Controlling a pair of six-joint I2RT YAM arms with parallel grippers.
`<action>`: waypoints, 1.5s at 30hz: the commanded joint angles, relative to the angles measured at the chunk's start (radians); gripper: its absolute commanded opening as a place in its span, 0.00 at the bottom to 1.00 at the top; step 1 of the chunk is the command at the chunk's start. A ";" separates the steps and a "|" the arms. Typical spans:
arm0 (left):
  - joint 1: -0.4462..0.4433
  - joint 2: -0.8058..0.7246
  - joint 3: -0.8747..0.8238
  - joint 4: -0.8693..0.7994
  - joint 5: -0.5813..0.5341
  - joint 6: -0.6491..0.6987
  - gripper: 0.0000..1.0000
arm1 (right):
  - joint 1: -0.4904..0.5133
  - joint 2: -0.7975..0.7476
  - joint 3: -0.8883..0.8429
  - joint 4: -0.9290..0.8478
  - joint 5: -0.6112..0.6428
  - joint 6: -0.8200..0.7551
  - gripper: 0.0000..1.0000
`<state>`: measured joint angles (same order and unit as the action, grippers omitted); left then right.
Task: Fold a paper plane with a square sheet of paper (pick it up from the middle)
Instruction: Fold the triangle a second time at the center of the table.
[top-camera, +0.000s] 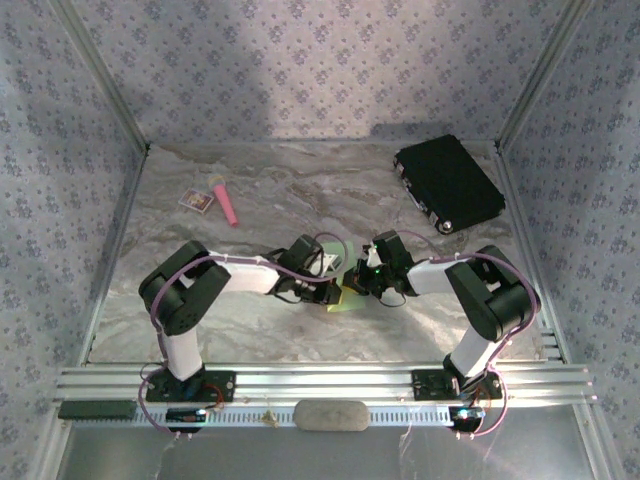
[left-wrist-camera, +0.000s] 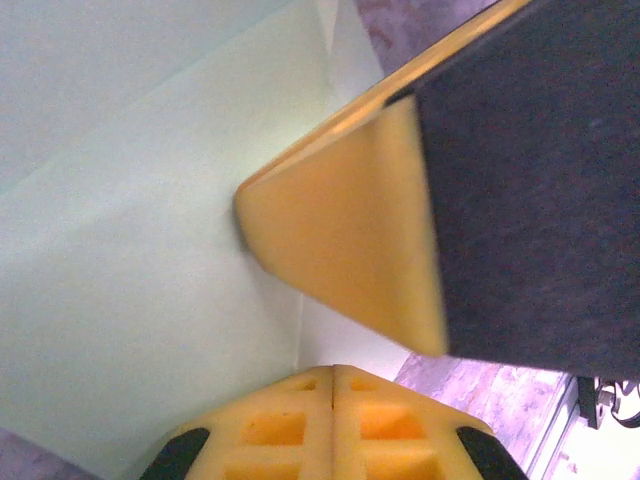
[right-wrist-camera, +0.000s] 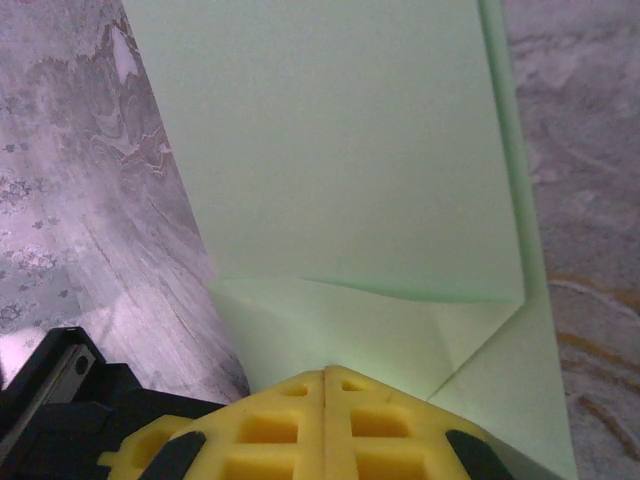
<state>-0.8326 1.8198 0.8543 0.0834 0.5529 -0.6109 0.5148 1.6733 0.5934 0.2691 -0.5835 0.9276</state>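
The square sheet of paper (top-camera: 348, 301) is lime green and lies partly folded at the table's centre, between both arms. My left gripper (top-camera: 335, 292) is shut, and in its wrist view its closed tips (left-wrist-camera: 332, 372) rest on the paper (left-wrist-camera: 130, 280) beside a fold edge. My right gripper (top-camera: 357, 284) is shut too, its tips (right-wrist-camera: 327, 373) pressed onto the paper (right-wrist-camera: 340, 150) just below a diagonal crease and a raised flap. One yellow fingertip (left-wrist-camera: 340, 235) of the right gripper touches the paper close in front of the left one. Nothing shows between either pair of jaws.
A black case (top-camera: 448, 183) lies at the back right. A pink stick with a yellow tip (top-camera: 225, 203) and a small white card (top-camera: 196, 201) lie at the back left. Patterned walls close in three sides. A grey pad (top-camera: 330, 414) sits on the near rail.
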 joint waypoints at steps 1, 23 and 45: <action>-0.005 -0.009 -0.034 -0.024 0.004 0.029 0.06 | -0.007 0.022 -0.034 -0.079 0.079 0.007 0.00; -0.023 -0.226 -0.100 -0.159 -0.054 0.097 0.04 | -0.017 0.019 -0.042 -0.069 0.075 0.010 0.00; -0.006 -0.009 -0.051 -0.020 -0.138 0.017 0.00 | -0.018 0.000 -0.012 -0.074 0.048 -0.008 0.00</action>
<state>-0.8341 1.7985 0.8532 0.0738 0.4515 -0.5747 0.5095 1.6714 0.5846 0.2878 -0.5838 0.9306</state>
